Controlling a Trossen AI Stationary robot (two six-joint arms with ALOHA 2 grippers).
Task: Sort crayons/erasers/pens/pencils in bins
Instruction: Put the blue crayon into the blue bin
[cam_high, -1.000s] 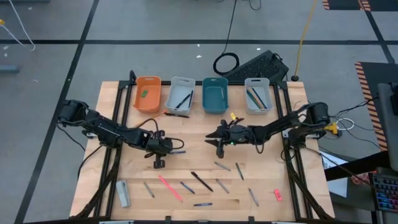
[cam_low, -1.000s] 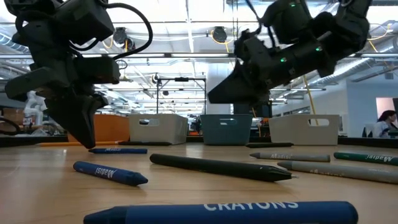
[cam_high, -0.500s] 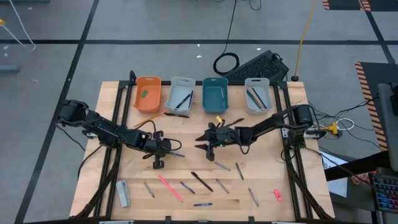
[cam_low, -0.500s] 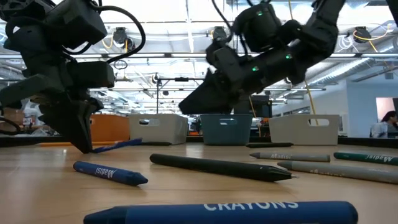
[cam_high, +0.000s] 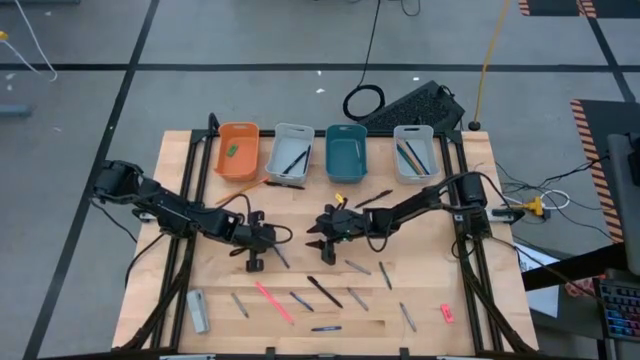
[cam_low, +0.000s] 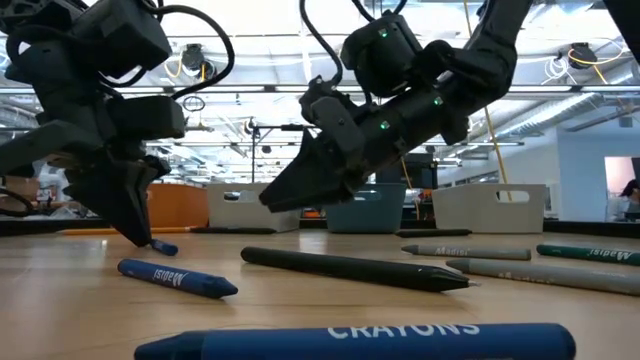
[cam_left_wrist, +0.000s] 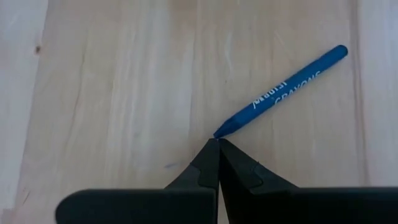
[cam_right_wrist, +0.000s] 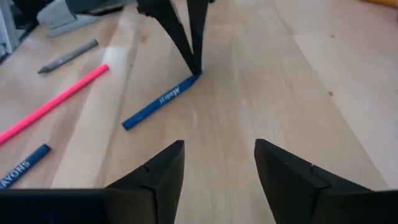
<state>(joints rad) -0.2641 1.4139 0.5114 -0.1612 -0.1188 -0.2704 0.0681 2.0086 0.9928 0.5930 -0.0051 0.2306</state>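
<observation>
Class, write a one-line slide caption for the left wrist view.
Left pincer, shut, touches its tips to the pointed end of a blue crayon lying on the wooden table.

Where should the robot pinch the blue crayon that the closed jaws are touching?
Probably at its middle, coming straight down from above. The blue crayon lies flat on the table, a slim round stick, so jaws set across its width would hold it balanced. The left gripper is shut at its pointed tip, a poor place to pinch.
</observation>
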